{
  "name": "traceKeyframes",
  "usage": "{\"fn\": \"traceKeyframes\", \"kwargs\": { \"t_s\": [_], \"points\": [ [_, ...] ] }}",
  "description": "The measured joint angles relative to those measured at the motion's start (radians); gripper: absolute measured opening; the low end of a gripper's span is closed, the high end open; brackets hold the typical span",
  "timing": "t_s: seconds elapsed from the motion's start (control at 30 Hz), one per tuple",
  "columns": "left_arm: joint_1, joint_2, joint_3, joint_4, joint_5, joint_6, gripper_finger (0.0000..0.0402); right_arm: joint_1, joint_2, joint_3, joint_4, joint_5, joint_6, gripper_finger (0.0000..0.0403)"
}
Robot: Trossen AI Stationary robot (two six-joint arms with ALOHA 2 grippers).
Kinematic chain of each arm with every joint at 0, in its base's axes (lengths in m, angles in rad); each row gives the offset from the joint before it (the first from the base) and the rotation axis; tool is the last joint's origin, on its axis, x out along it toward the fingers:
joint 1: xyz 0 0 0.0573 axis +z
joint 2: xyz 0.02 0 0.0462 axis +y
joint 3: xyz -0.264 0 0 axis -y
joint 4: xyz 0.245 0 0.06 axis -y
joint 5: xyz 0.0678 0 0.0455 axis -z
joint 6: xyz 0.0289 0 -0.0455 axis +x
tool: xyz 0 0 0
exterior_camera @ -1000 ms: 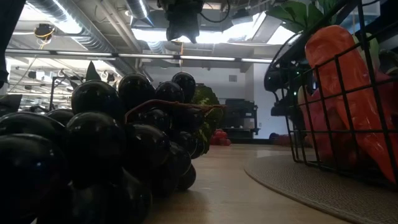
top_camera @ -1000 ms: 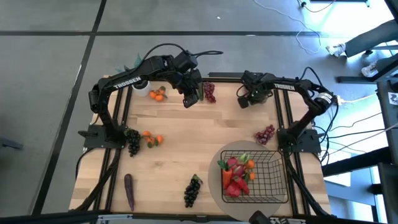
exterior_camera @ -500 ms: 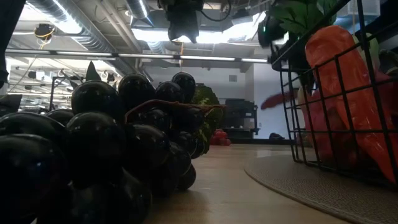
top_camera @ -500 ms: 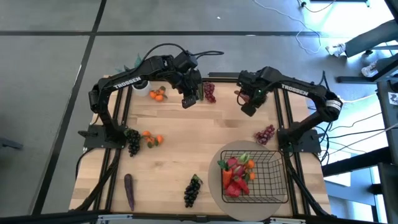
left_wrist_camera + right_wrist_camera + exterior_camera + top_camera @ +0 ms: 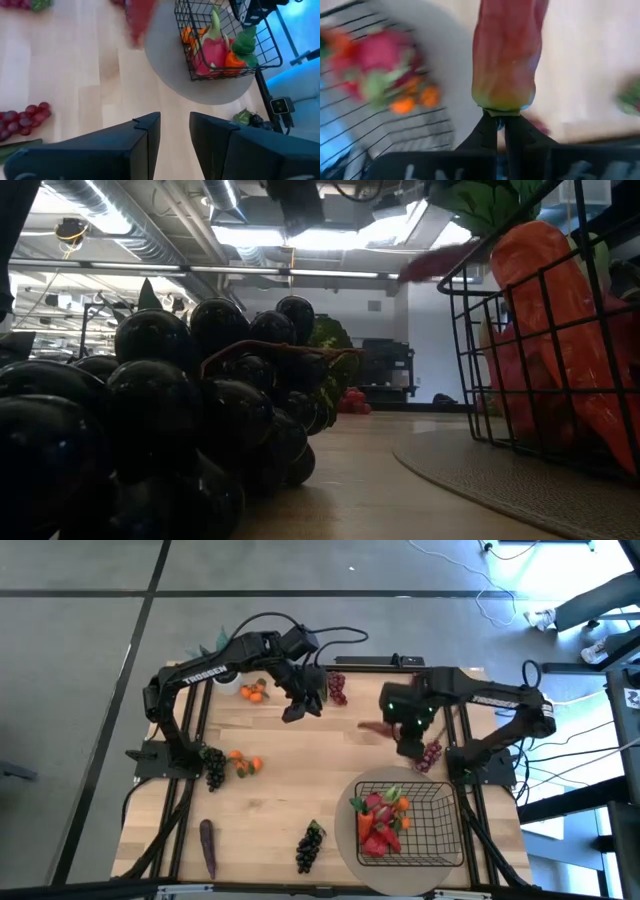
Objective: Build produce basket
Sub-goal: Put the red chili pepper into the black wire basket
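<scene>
My right gripper hangs over the table's right half, left of the red grapes, shut on a red chili. The chili fills the middle of the right wrist view and shows as a red blur in the low view. The black wire basket stands on a round mat near the right front and holds a dragon fruit and other produce. My left gripper hovers at the far middle, open, with nothing between its fingers. My right gripper pinches the chili's green stem end between its two fingertips, only at their free ends. The fingers come from above, pointing down. The chili sticks out past the fingertips toward the table's left, lifted clear of the table.
Loose on the wood lie purple grapes, tangerines, dark grapes beside small oranges, an eggplant and another dark bunch, which looms large in the low view.
My right gripper has risen from the far right edge and swung toward the near edge and the basket, turning to point down, with the red chili lifted clear. My left gripper has rolled its wrist where it hovers.
</scene>
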Motion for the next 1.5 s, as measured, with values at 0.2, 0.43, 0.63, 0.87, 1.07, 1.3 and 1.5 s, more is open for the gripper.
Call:
{"fn": "traceKeyframes", "kwargs": {
  "t_s": [0.2, 0.43, 0.63, 0.87, 1.07, 1.3, 1.5],
  "points": [
    [-0.048, 0.0, 0.0, 0.0, -0.007, -0.004, 0.0093, 0.152, -0.019, 0.079, 0.001, -0.174, 0.055, 0.0],
    [-0.143, 0.0, 0.0, 0.017, -0.017, -0.062, 0.0093, 0.316, -0.042, 0.091, -0.001, -0.417, 0.111, 0.0],
    [-0.239, 0.0, 0.0, 0.069, -0.125, -0.191, 0.0093, 0.424, -0.049, 0.09, -0.001, -0.547, 0.161, 0.0],
    [-0.34, 0.0, 0.0, 0.15, -0.256, -0.27, 0.0093, 0.491, -0.035, 0.089, 0.001, -0.462, 0.224, 0.0],
    [-0.387, 0.0, 0.0, 0.176, -0.312, -0.271, 0.0093, 0.526, 0.018, 0.088, 0.002, -0.362, 0.291, 0.0],
    [-0.406, 0.0, 0.0, 0.176, -0.31, -0.256, 0.0093, 0.556, 0.136, 0.088, 0.002, -0.362, 0.318, 0.0],
    [-0.429, -0.022, 0.001, 0.163, -0.289, -0.228, 0.0093, 0.578, 0.237, 0.088, 0.001, -0.437, 0.321, 0.0]
  ]
}}
